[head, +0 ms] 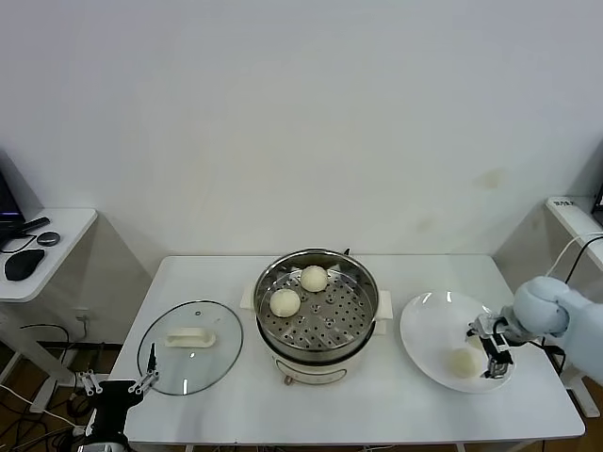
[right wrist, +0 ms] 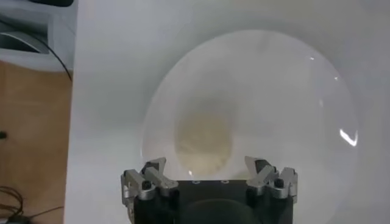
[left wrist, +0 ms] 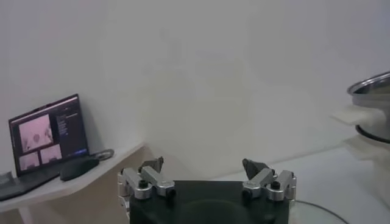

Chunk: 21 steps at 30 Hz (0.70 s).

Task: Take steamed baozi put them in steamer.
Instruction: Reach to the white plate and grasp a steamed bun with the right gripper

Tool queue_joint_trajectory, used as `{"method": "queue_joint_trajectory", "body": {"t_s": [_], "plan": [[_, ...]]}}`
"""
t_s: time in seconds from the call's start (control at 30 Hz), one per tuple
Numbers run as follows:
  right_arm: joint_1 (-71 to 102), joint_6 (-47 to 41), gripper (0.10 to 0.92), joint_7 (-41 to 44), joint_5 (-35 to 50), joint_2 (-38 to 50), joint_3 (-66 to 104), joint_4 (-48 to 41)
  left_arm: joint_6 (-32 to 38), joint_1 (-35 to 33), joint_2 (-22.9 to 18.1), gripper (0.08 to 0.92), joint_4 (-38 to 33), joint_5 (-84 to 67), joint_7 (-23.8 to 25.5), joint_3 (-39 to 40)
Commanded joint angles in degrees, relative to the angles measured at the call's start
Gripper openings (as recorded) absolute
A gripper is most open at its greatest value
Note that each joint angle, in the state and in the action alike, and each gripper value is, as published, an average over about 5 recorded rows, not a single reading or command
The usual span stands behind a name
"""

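Observation:
The steel steamer point(head: 350, 282) stands mid-table on its white base, and two baozi point(head: 314, 279) point(head: 285, 302) lie on its perforated tray. A third baozi point(head: 463, 362) rests on the white plate point(head: 429, 325) to the right. My right gripper point(head: 497, 365) hovers open over the plate, just beside this bun. In the right wrist view the baozi point(right wrist: 204, 140) lies ahead of the spread right gripper point(right wrist: 208, 163), which is not touching it. My left gripper point(head: 118, 384) hangs open and empty off the table's front left corner. It is also in the left wrist view point(left wrist: 204, 163).
A glass lid point(head: 188, 347) with a white handle lies on the table left of the steamer. A side desk point(head: 57, 235) with a mouse stands far left; a laptop point(left wrist: 46, 131) sits on it. The steamer's rim point(left wrist: 372, 88) shows in the left wrist view.

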<state>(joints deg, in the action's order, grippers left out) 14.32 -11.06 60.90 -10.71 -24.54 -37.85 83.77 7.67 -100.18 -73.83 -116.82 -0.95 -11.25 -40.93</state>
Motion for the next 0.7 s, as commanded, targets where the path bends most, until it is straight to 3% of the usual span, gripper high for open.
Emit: {"method": "queue_joint_trajectory", "body": {"t_s": [0.03, 0.27, 0.47, 0.7], "plan": [[5.2, 0.4, 0.823, -1.8, -2.2, -2.8, 4.3, -3.1, 0.0, 0.0, 0.0, 0.823, 0.2, 0.1, -0.1, 0.0], [5.0, -0.7, 0.77, -2.3, -2.0, -4.1, 4.5, -3.2, 0.1, 0.1, 0.0, 0.823, 0.3, 0.2, -0.1, 0.0], [4.8, -1.8, 0.665, -1.5, -1.8, -4.5, 4.6, -3.1, 0.1, 0.0, -0.1, 0.823, 0.2, 0.2, -0.1, 0.0], [1.4, -2.3, 0.481, 0.0, -0.2, -3.1, 3.5, -1.9, 0.0, -0.1, -0.1, 0.823, -0.2, 0.2, -0.1, 0.0]]}}
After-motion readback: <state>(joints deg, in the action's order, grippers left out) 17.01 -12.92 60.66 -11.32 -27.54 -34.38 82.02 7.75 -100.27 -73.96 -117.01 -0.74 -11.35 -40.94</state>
